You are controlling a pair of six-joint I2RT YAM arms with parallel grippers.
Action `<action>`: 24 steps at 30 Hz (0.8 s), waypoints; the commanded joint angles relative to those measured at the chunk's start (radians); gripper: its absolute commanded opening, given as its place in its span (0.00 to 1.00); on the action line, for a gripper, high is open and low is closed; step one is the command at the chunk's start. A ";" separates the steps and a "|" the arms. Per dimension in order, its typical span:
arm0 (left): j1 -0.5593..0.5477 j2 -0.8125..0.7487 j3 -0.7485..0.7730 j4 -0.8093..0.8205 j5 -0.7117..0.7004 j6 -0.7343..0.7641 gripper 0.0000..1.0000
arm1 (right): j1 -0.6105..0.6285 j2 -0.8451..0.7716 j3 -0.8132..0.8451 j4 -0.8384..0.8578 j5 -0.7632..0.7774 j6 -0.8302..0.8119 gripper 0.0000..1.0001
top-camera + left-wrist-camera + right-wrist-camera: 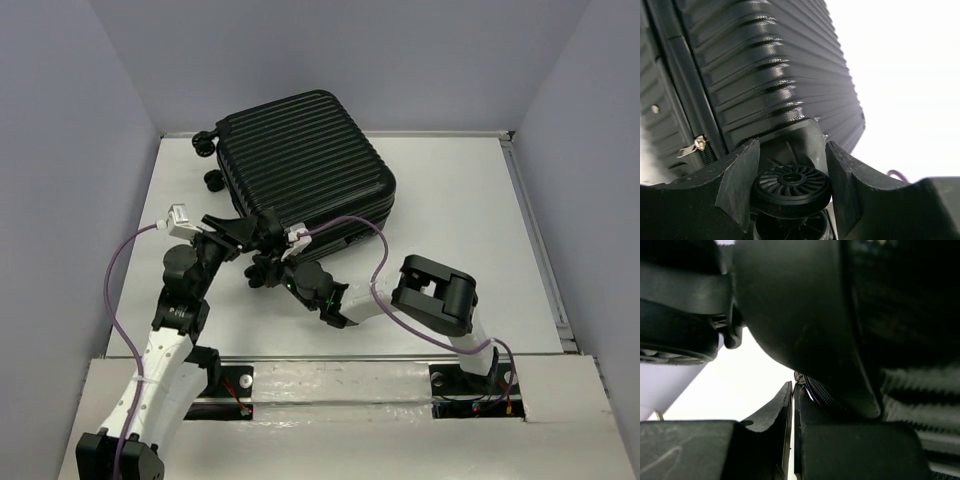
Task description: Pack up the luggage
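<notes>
The luggage is a black ribbed hard-shell suitcase lying closed on the white table. My left gripper is at its near left corner. In the left wrist view the left gripper is shut on a black spoked wheel of the luggage, one finger on each side. My right gripper reaches in from the right to the same corner. Seen from the right wrist, the right gripper is pressed shut, with a small metal zipper pull pinched at its tips under the dark shell.
Another metal zipper pull hangs at the case's seam. Two more wheels stick out at the far left corner. White table lies right of the case, with a raised rail along its right edge and grey walls around.
</notes>
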 commanded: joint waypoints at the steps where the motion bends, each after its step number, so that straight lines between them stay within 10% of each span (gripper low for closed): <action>1: -0.102 -0.029 -0.041 0.072 0.305 -0.167 0.06 | -0.027 0.022 0.032 0.162 0.118 0.122 0.07; 24: -0.484 0.049 0.014 0.207 0.050 -0.254 0.06 | -0.059 0.142 0.166 0.268 0.274 0.260 0.10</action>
